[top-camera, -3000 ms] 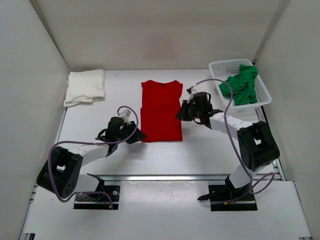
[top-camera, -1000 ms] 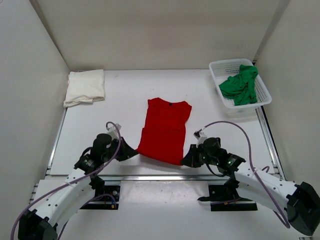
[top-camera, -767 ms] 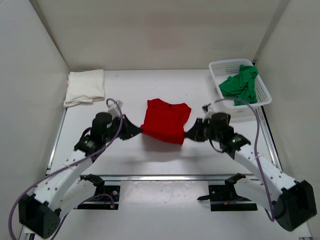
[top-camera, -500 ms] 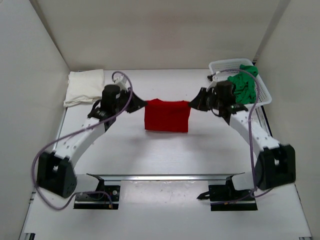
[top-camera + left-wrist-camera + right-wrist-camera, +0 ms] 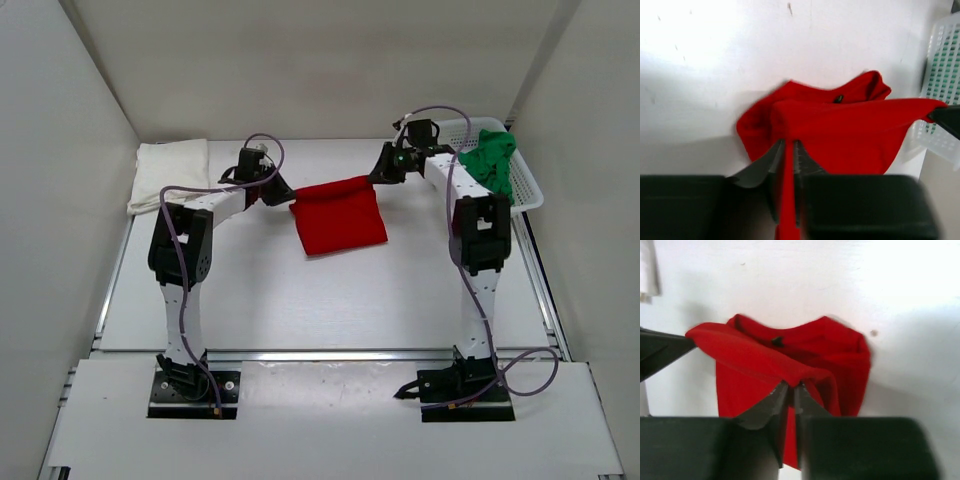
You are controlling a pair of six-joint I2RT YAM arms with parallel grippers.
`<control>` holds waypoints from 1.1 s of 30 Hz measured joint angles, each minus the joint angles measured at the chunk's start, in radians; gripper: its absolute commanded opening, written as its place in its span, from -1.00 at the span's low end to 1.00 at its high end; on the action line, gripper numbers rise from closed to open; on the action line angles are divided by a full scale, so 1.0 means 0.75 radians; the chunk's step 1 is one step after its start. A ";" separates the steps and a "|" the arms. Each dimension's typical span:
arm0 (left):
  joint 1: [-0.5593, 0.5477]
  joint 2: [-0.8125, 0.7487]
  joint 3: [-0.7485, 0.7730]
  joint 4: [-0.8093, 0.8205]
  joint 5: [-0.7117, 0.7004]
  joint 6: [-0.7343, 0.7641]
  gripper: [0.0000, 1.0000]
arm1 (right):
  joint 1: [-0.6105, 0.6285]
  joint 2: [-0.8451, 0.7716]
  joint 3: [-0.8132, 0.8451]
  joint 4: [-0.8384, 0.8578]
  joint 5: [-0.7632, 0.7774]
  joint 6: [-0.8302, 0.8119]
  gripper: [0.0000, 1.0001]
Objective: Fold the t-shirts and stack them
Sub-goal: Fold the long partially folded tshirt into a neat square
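The red t-shirt (image 5: 338, 217) lies doubled over at the table's far middle. Its lifted edge is stretched between my two grippers. My left gripper (image 5: 283, 193) pinches the left corner; in the left wrist view the red cloth (image 5: 840, 135) runs between its narrow jaws (image 5: 788, 142). My right gripper (image 5: 383, 172) is shut on the right corner (image 5: 791, 385), with the red t-shirt's (image 5: 755, 360) collar lying underneath. The cream-white t-shirt (image 5: 170, 175) lies folded at the far left. The green t-shirt (image 5: 488, 167) is bunched in the basket.
A white mesh basket (image 5: 437, 130) stands at the far right corner, close to my right arm; its wall (image 5: 940, 85) shows in the left wrist view. White walls enclose the table on three sides. Both arms reach far out over the table.
Both grippers carried the red t-shirt's near hem away from the bases and over to the collar end, so the shirt now lies folded in half, farther back.
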 measured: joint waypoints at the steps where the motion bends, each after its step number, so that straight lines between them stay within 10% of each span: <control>1: 0.007 0.027 0.034 -0.005 0.008 -0.011 -0.42 | 0.001 0.076 0.118 -0.075 0.008 -0.010 -0.71; 6: 0.065 0.029 0.055 0.038 0.022 -0.057 -0.35 | 0.011 0.256 0.463 -0.270 0.087 -0.070 -0.18; 14: -0.104 -0.202 -0.197 0.223 -0.006 -0.061 -0.42 | 0.096 -0.041 -0.022 -0.102 0.160 -0.100 -1.00; 22: -0.275 -0.172 -0.640 0.471 0.073 -0.134 -0.53 | 0.092 -0.182 -0.655 0.233 0.059 0.008 -0.98; 33: -0.251 -0.455 -1.056 0.670 0.088 -0.193 -0.46 | 0.085 -0.370 -0.964 0.502 -0.062 0.083 -0.96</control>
